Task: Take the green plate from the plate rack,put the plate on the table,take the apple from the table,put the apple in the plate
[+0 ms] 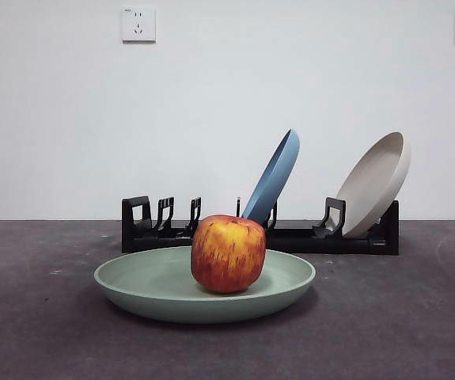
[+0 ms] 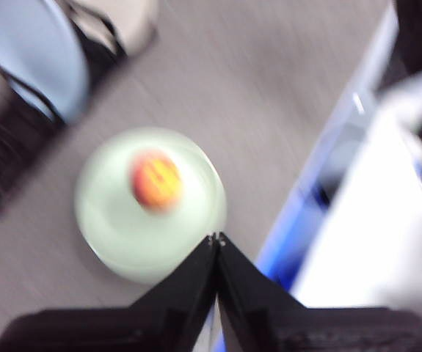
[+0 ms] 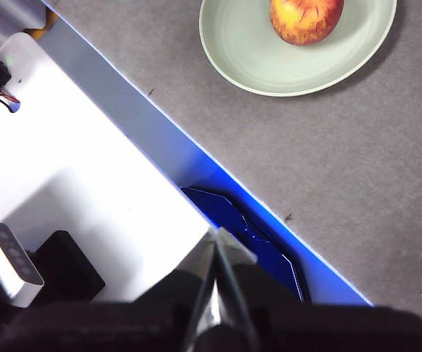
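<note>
I saw both pincers, left point(image 2: 216, 239) and right point(image 3: 216, 233), closed and empty; only a bump could roll the apple point(image 1: 228, 253) off the green plate point(image 1: 156, 281)

Showing matte black, wedge-shaped jaws tapering to thin tips on left gripper point(image 2: 216, 238) and right gripper point(image 3: 216, 233).

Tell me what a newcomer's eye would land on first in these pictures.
The apple, red with yellow streaks, sits in the middle of the green plate, which lies flat on the table near the camera. Behind it, the plate rack holds a tilted blue plate and a beige plate leaning at its far end. Both the left gripper and the right gripper are shut and away from the plate.
</note>
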`<act>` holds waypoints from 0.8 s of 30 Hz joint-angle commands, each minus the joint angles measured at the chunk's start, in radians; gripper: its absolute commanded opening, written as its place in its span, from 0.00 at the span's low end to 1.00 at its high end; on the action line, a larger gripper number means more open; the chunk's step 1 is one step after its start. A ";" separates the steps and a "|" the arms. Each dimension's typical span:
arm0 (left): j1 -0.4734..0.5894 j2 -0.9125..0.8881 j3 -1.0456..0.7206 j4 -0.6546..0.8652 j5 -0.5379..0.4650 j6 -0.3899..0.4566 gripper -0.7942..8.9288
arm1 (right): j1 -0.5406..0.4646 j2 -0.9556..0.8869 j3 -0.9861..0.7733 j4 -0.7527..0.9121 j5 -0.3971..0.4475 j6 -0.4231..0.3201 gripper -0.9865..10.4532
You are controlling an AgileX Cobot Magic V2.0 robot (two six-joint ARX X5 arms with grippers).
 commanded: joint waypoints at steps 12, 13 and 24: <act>0.639 -0.294 -0.307 0.864 0.259 0.241 0.08 | 0.002 -0.002 -0.007 0.004 0.000 -0.001 0.09; 0.668 -0.325 -0.360 0.915 0.257 0.241 0.08 | 0.002 -0.002 -0.007 0.004 0.001 -0.001 0.09; 0.909 -0.692 -1.028 1.324 0.253 0.232 0.08 | 0.002 -0.002 -0.007 0.004 0.001 -0.001 0.09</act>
